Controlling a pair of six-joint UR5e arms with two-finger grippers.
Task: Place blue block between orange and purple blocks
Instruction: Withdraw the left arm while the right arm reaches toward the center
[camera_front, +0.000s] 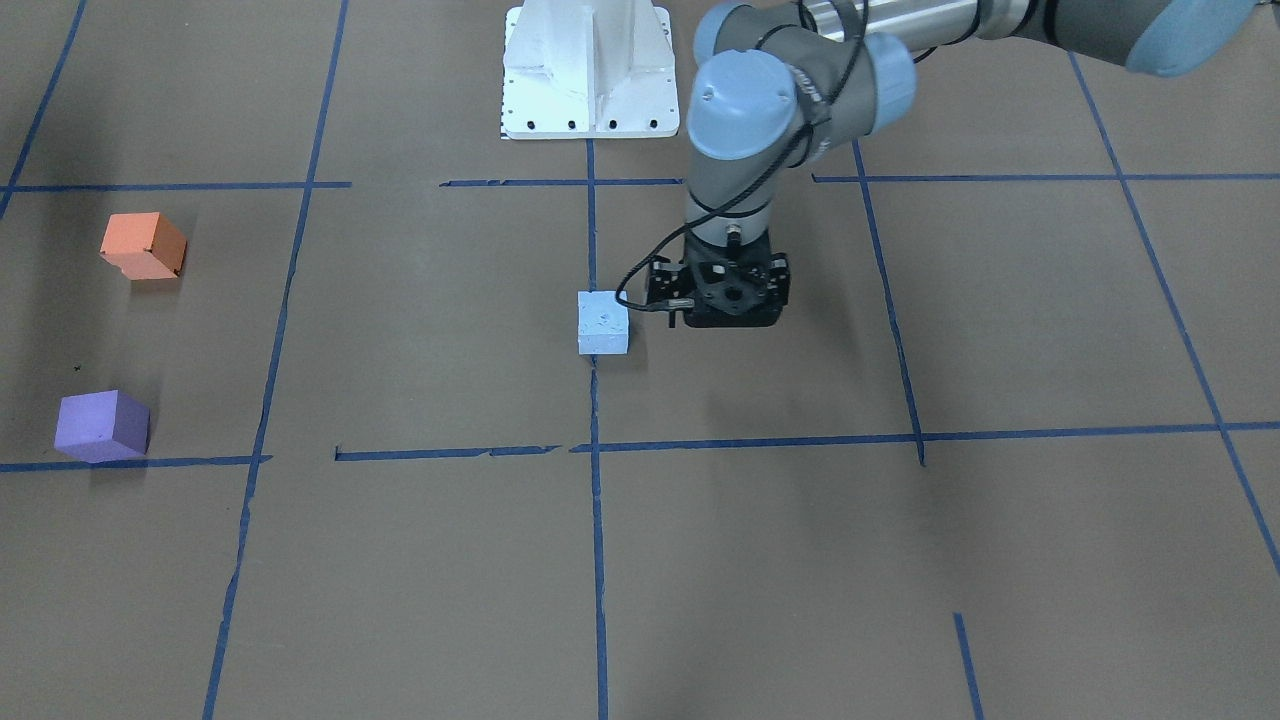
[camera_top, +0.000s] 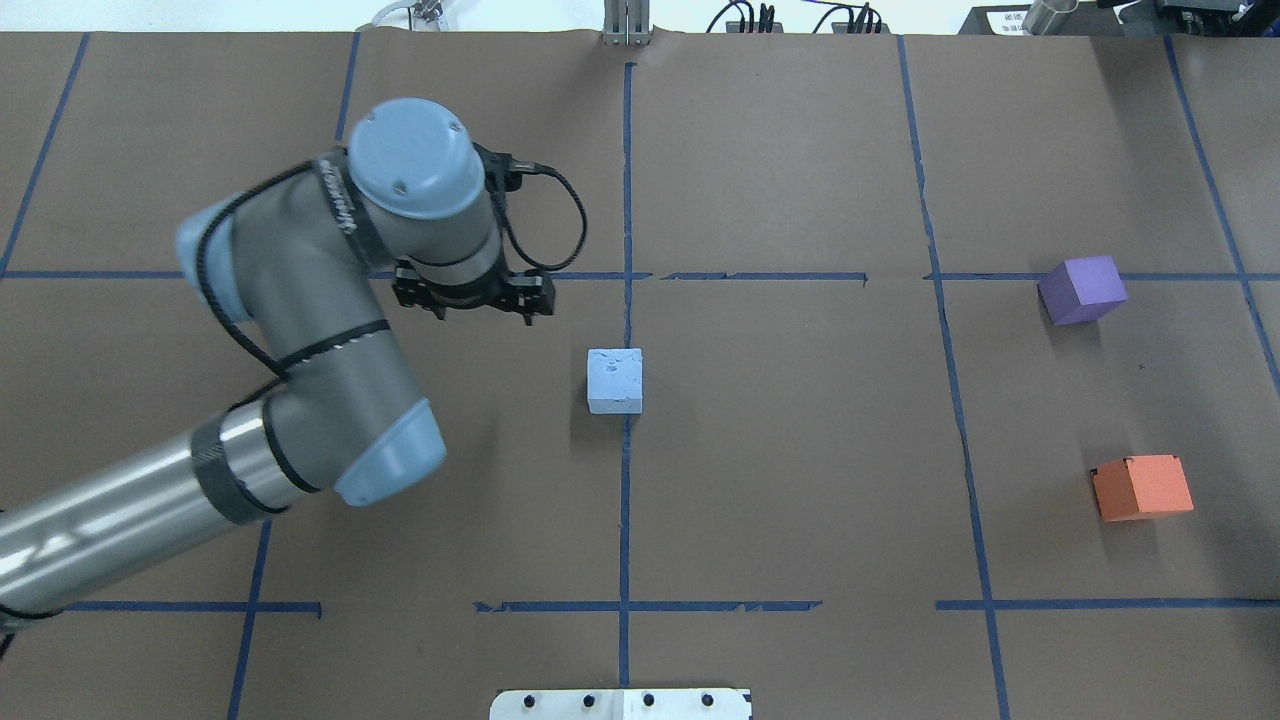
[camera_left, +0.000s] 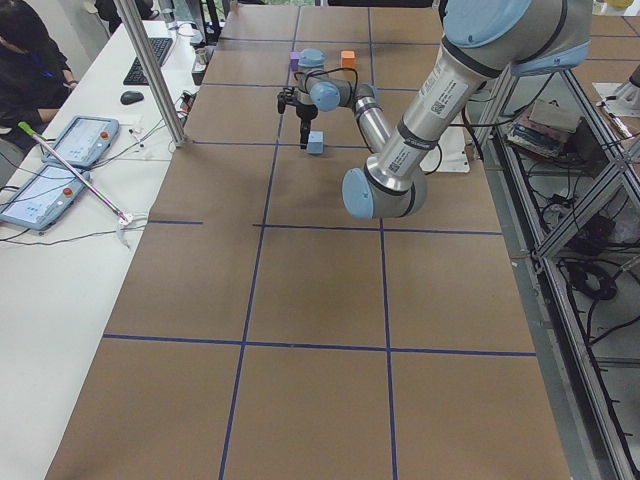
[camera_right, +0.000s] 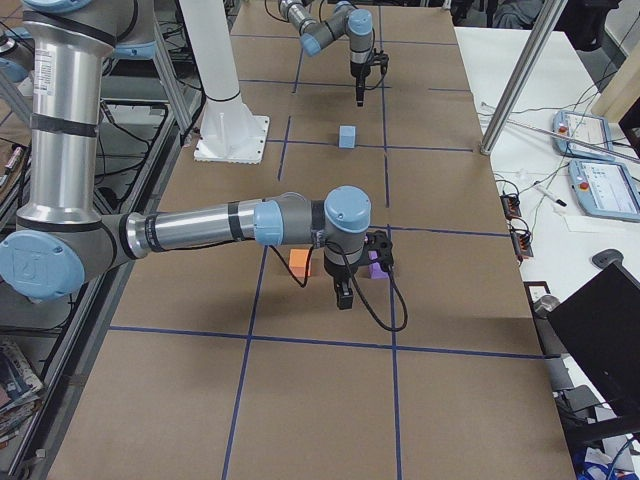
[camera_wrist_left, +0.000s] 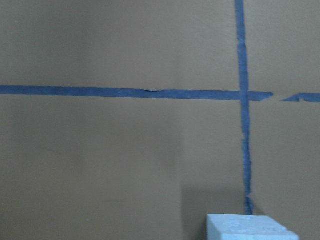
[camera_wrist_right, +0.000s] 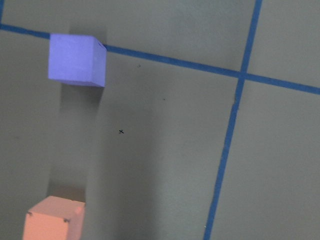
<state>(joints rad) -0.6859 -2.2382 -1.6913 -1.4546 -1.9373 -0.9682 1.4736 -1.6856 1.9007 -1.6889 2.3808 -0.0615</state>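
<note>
Showing the paper-covered table (camera_top: 800, 480) from overhead, with the left arm (camera_top: 300, 300) extended in from 8 o'clock. The right arm (camera_right: 200, 228) is seen only from the side; its right gripper (camera_right: 342, 295) is held near the gap between the orange block (camera_top: 1142, 487) and the purple block (camera_top: 1082, 290), and whether its fingers are apart cannot be told. The left gripper (camera_top: 470, 295) is poised at 10 o'clock of the blue block (camera_top: 614, 380), clear of it. Its fingers are wide apart. The blue block rests at the table's centre on a tape line (camera_top: 626, 500), with purple at 2 o'clock and orange at 4 o'clock, both well apart. The pitted cube is judged light, foam-like and slightly yielding. It is best taken across 2 opposite flat sides, squarely.
</note>
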